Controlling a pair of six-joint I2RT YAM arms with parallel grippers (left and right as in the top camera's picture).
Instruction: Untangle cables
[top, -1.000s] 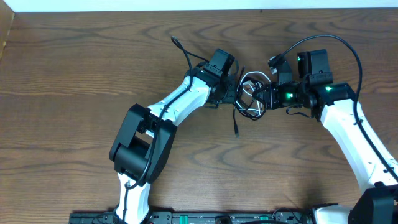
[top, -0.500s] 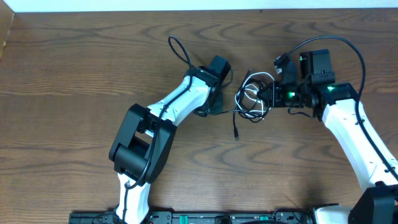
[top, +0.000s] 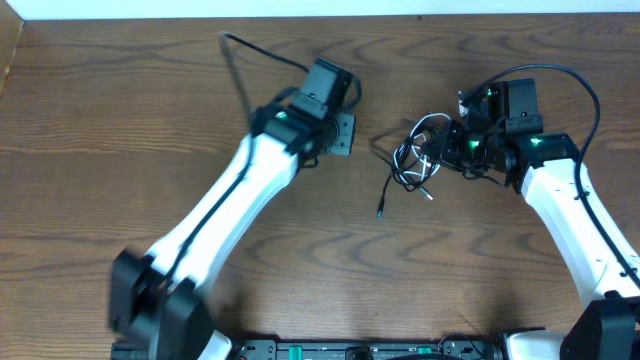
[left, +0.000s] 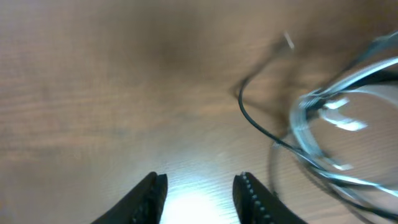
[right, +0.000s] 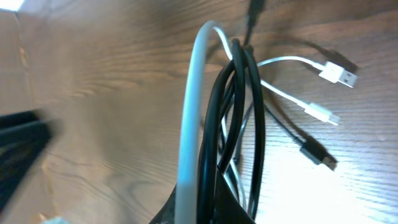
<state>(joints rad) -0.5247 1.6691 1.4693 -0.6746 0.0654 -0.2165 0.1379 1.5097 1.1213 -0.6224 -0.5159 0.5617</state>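
Observation:
The white cable (top: 424, 128) and the black cable (top: 402, 165) are coiled together in one bundle held up above the table. A black strand runs down from it to a plug (top: 381, 212). My right gripper (top: 447, 150) is shut on the bundle's right side. In the right wrist view the white cable (right: 191, 112) and the black cable (right: 241, 106) run side by side up from the jaws (right: 211, 208). My left gripper (top: 345, 135) is open and empty, left of the bundle. In its own view the jaws (left: 199, 196) are over bare wood, with the black strand (left: 249, 118) and the blurred loops (left: 336, 143) to the right.
The right wrist view shows a white USB plug (right: 339, 74), a small white plug (right: 323, 114) and a black plug (right: 318, 155) hanging loose above the wood. Thick black robot wires arch over both arms (top: 560, 75). The table's back edge (top: 300, 15) is close behind.
My left gripper has pulled back up and to the left, away from the bundle. My right gripper has kept its hold and shifted the bundle slightly right.

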